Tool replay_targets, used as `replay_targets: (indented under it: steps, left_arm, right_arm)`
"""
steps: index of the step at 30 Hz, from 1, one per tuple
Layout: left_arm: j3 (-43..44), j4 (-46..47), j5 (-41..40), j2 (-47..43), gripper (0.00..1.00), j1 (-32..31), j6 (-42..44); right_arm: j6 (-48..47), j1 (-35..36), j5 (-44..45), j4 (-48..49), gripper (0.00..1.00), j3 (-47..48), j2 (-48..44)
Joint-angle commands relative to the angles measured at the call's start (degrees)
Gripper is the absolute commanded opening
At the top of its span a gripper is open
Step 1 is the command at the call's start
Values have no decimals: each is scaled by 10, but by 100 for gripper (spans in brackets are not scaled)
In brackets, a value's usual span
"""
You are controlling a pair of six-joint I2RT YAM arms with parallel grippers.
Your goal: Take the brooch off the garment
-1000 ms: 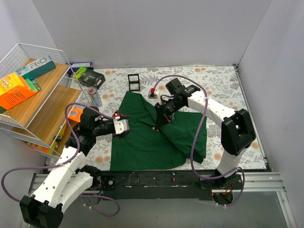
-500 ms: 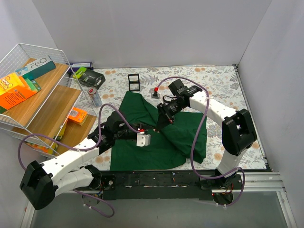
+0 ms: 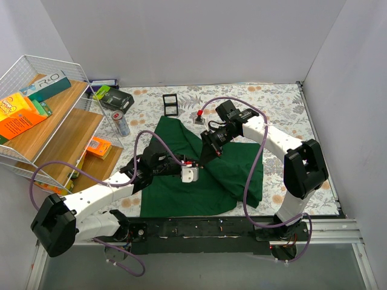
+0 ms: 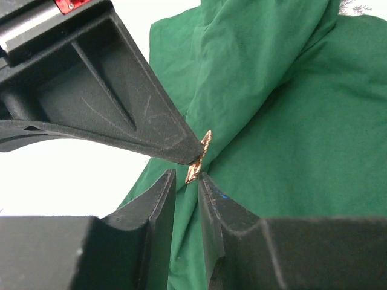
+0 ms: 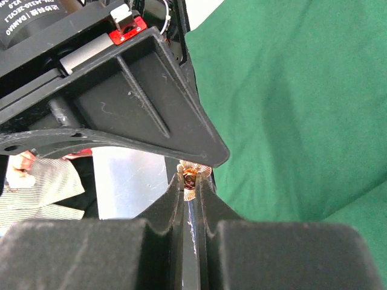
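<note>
The dark green garment [image 3: 181, 187] lies crumpled on the table. My right gripper [image 3: 201, 161] is shut on the small copper brooch [image 5: 190, 175] in the air above the garment; the brooch also shows in the left wrist view [image 4: 198, 158]. My left gripper [image 3: 192, 167] has come in from the left. Its jaws are a little open [image 4: 186, 178] just under the brooch, with green cloth [image 4: 290, 121] showing in the gap. The right fingertip [image 4: 175, 148] touches the brooch from above. The left gripper's body [image 5: 139, 103] fills the right wrist view above my right fingers [image 5: 175, 199].
A wire shelf rack [image 3: 24, 69] with boxes stands at the far left. A can [image 3: 123, 124], a dark box [image 3: 115, 98], a black frame [image 3: 171, 104] and a small red-topped item [image 3: 197, 116] lie behind the garment. White walls close in the table.
My left arm has swung right from the garment's left edge to the brooch at the middle. My right gripper has held almost still on the brooch.
</note>
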Motion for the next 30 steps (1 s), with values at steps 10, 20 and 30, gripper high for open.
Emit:
replay_targets:
  steps: [10, 20, 30]
  left_arm:
    - [23, 11, -11, 3, 0, -7, -25]
    - [118, -99, -30, 49, 0, 11, -245]
    - [348, -124, 51, 284, 0, 220, -567]
  right_arm:
    - [21, -2, -7, 25, 6, -6, -26]
    - [8, -143, 102, -30, 87, 194, -4]
    - [-15, -205, 320, 45, 93, 219, -19]
